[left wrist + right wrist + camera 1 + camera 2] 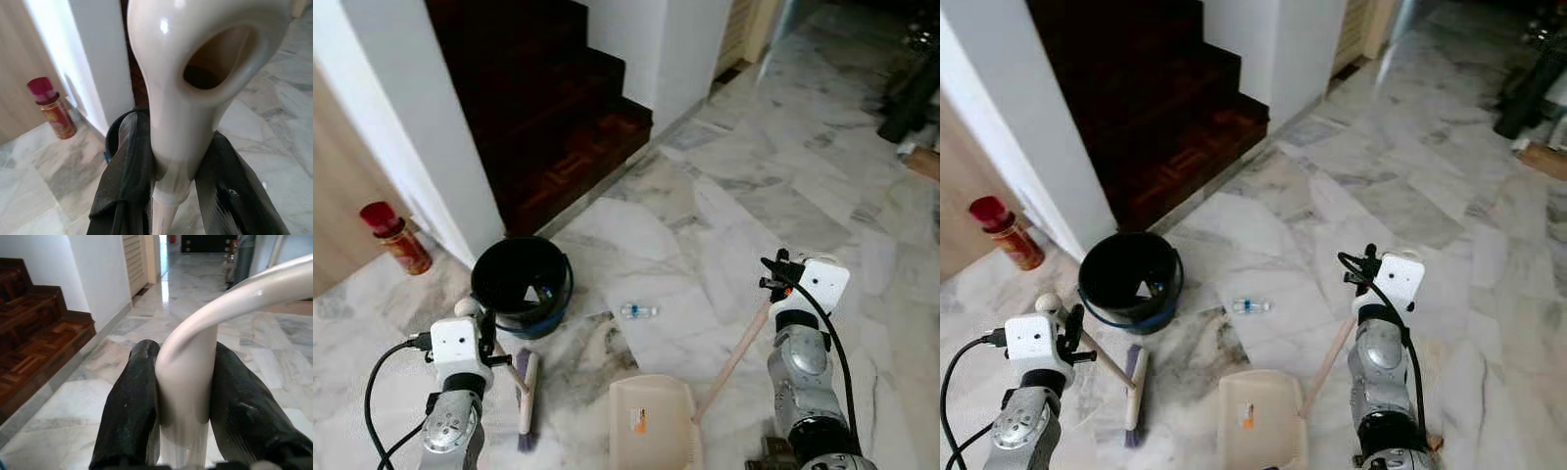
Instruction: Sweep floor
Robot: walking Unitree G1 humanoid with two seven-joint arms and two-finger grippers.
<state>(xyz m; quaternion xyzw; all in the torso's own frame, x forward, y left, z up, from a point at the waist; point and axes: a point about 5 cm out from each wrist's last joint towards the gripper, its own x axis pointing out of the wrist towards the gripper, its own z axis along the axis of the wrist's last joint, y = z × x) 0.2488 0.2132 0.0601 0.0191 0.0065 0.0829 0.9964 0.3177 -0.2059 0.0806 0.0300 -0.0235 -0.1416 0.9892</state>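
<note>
Left gripper (171,181) fingers clench the broom (526,401) handle top, bristles on marble floor (744,196) near-left. Right gripper (183,416) grasps dustpan (651,421) handle, pan flat in the near centre, prob. to catch the small bottle (638,311) beyond it.

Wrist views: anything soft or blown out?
Left wrist view: broom handle fills the frame, blurred, with small glare spots; left hand shut on it. Right wrist view: dustpan handle is soft up close, the floor shines beyond; right hand grips it.
</note>
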